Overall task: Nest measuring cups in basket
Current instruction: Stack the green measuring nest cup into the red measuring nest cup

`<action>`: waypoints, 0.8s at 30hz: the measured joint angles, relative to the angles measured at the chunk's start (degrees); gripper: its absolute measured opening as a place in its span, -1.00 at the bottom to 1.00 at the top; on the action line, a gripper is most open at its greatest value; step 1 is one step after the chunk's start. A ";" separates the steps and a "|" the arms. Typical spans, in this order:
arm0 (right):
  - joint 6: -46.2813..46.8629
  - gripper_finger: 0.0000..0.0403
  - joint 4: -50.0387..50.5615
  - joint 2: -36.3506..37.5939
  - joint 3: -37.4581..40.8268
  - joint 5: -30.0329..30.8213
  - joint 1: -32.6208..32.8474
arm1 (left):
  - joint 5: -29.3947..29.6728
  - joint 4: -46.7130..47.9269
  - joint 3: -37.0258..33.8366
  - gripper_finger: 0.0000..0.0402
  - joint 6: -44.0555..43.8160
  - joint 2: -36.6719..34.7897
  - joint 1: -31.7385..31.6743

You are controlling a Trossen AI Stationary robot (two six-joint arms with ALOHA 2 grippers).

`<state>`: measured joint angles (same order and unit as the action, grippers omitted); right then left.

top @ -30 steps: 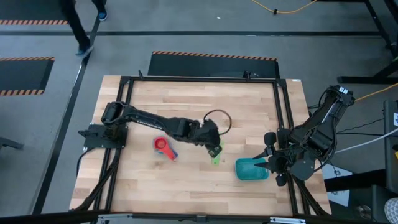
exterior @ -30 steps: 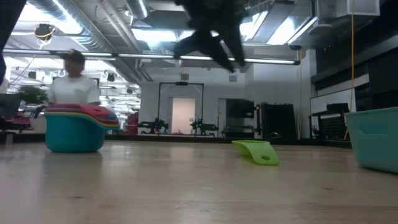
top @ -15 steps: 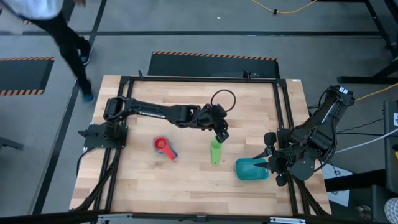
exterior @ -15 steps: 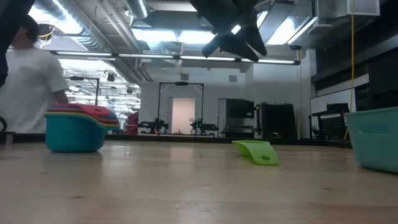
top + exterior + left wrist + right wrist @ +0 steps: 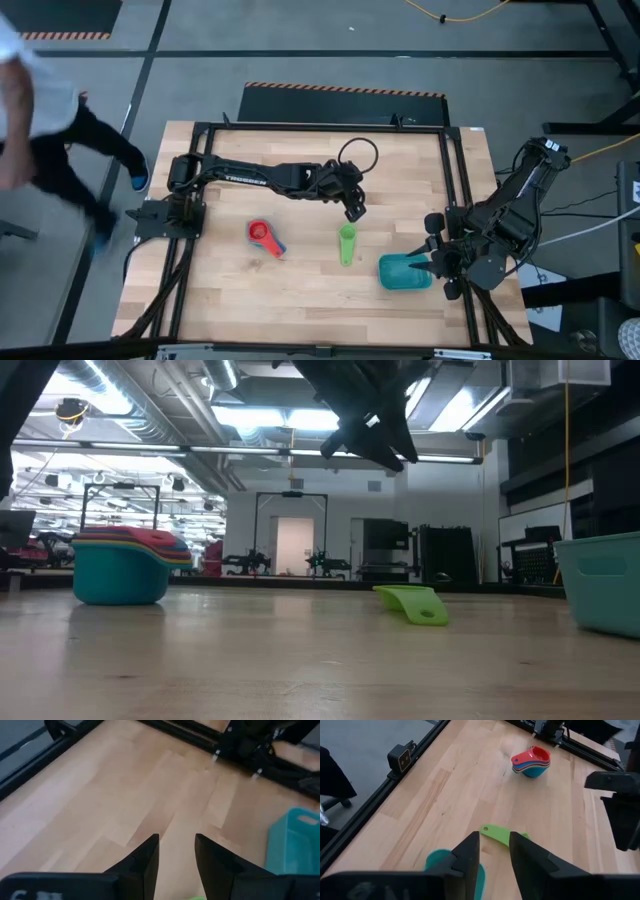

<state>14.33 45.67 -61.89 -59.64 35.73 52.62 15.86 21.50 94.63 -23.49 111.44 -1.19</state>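
A green measuring cup (image 5: 347, 243) sits on the table alone, its handle toward the near edge; the low view also shows this green cup (image 5: 412, 603). A nested stack of cups (image 5: 265, 238), red on top and blue at the bottom (image 5: 122, 567), stands to its left. The teal basket (image 5: 404, 272) rests near the table's right side. My left gripper (image 5: 355, 208) hangs above the table just beyond the green cup, open and holding nothing (image 5: 176, 855). My right gripper (image 5: 494, 854) is open over the basket's right edge (image 5: 437, 860); nothing is between its fingers.
A black frame rail (image 5: 455, 180) runs round the tabletop. Bare wood lies between the stack, the green cup and the basket. A person (image 5: 40, 140) walks past the table's left side.
My left gripper has drawn away from the green cup toward the table's far edge, a little to the right, rolling at the wrist. The green cup stays on the table. A person has walked along the table's left side.
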 joint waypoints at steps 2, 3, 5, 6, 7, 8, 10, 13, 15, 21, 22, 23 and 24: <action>0.42 -0.44 0.00 0.00 0.00 -0.02 0.00 | 0.13 0.98 -0.02 -0.41 0.34 0.38 0.02; 0.47 -0.44 -0.01 0.00 0.00 -0.02 0.00 | 0.11 0.93 0.02 -0.41 0.20 0.77 0.02; 0.54 -0.44 0.00 0.00 0.00 -0.07 0.00 | -0.49 3.87 -0.14 -0.41 -0.12 1.04 0.02; 0.52 -0.44 -0.02 0.00 -0.02 -0.39 0.00 | -0.78 4.83 -0.17 -0.42 -0.26 1.24 0.02; 0.50 -0.44 0.00 0.00 -0.01 -1.05 0.00 | -0.81 4.91 0.03 -0.42 -0.54 1.96 0.09; 0.52 -0.44 -0.01 0.00 -0.02 -1.58 0.00 | -1.14 4.95 0.19 -0.42 -1.22 2.80 0.22; 0.74 -0.44 0.00 0.00 -0.02 -2.73 0.00 | -2.73 7.60 -0.24 -0.41 -1.85 4.32 0.33; 1.83 -0.44 0.00 -0.01 -0.01 -2.89 0.02 | -5.54 5.93 -0.09 -0.42 -1.88 7.02 0.48; 2.02 -0.44 0.00 0.00 -0.02 -2.89 0.01 | -7.72 6.09 -0.09 -0.42 -1.91 8.33 0.52; 1.94 -0.44 0.00 0.00 -0.02 -2.89 0.01 | -10.09 6.35 -0.07 -0.43 -3.83 11.91 0.97; 1.92 -0.44 0.00 0.00 -0.02 -2.89 0.02 | -10.32 6.31 -0.07 -0.43 -4.47 11.96 1.11; 1.90 -0.44 0.01 0.00 -0.02 -2.89 0.00 | -10.77 6.56 -0.07 -0.43 -4.57 11.98 1.22; 1.90 -0.44 0.00 0.00 -0.02 -2.88 0.00 | -11.06 6.59 -0.07 -0.43 -4.65 11.98 1.33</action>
<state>16.23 45.67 -61.89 -59.66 32.85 52.62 4.80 28.09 94.56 -28.14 123.42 0.14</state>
